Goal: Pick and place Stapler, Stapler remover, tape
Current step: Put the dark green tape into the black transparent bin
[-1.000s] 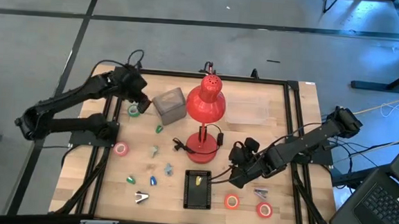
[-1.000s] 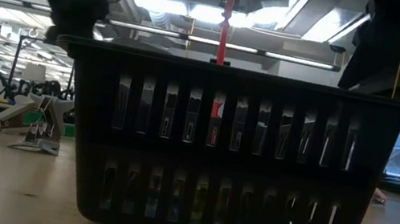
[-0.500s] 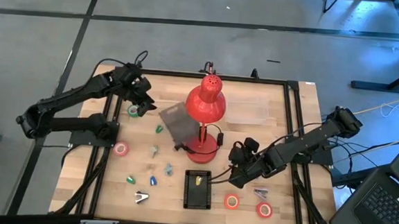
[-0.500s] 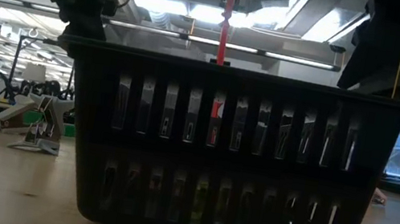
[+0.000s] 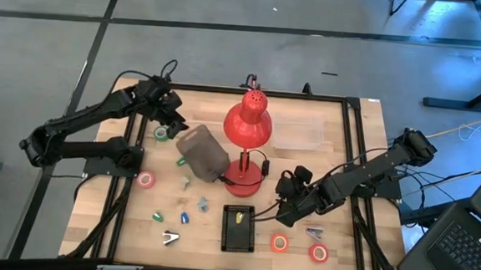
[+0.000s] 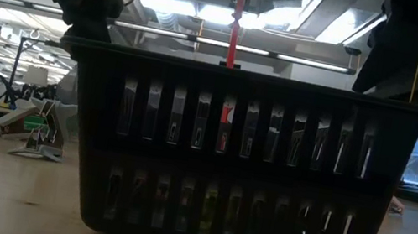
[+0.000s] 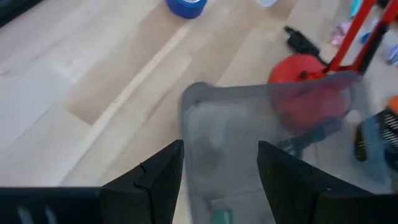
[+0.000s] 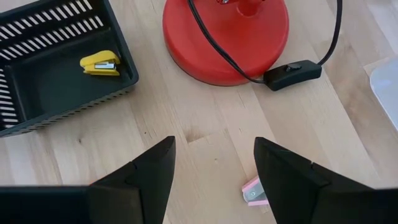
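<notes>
Tape rolls lie scattered: a green one [image 5: 162,133] at ten o'clock from the red lamp [image 5: 247,125], a pink one [image 5: 145,179] at eight, two red-orange ones [image 5: 280,243] [image 5: 318,254] at five beside the black basket [image 5: 237,238], which holds a yellow stapler [image 8: 100,63]. Left gripper [image 7: 219,168], fingers apart, hangs above a grey translucent bin [image 5: 202,153]. Right gripper [image 8: 212,163], fingers apart and empty, hovers near the lamp's base.
</notes>
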Action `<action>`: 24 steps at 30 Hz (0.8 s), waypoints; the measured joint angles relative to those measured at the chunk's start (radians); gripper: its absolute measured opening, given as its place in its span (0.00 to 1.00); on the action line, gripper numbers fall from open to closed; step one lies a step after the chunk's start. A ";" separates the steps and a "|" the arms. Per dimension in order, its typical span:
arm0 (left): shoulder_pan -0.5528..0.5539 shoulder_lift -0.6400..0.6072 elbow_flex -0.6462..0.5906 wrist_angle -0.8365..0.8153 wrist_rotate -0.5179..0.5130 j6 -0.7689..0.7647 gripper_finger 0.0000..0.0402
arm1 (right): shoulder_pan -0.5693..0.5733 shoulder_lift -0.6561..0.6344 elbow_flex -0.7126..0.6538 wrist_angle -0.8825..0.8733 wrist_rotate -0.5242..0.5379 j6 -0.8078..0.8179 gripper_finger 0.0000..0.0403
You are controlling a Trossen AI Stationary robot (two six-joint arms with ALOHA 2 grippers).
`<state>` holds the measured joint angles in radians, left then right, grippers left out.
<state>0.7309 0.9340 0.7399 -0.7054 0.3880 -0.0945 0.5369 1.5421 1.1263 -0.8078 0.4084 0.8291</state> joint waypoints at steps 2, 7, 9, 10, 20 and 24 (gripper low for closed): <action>-0.019 0.004 0.000 0.008 0.009 -0.018 0.49 | 0.000 0.000 0.000 0.004 0.001 -0.003 0.54; -0.127 0.057 0.000 0.069 0.061 -0.023 0.49 | 0.000 0.000 0.000 0.007 0.030 -0.006 0.54; -0.174 0.103 0.000 0.098 0.042 -0.002 0.49 | -0.004 0.000 0.000 0.010 0.042 -0.006 0.54; -0.192 0.128 0.000 0.113 0.032 0.007 0.49 | -0.006 0.000 0.000 0.015 0.042 -0.005 0.54; -0.264 0.403 0.002 0.169 -0.077 0.088 0.49 | -0.022 0.000 0.000 0.041 0.047 -0.052 0.54; -0.265 0.482 0.055 0.187 -0.205 0.132 0.49 | -0.031 0.000 0.000 0.041 0.068 -0.055 0.54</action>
<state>0.4656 1.4158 0.7945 -0.5181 0.1832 0.0378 0.5064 1.5421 1.1267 -0.7670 0.4767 0.7737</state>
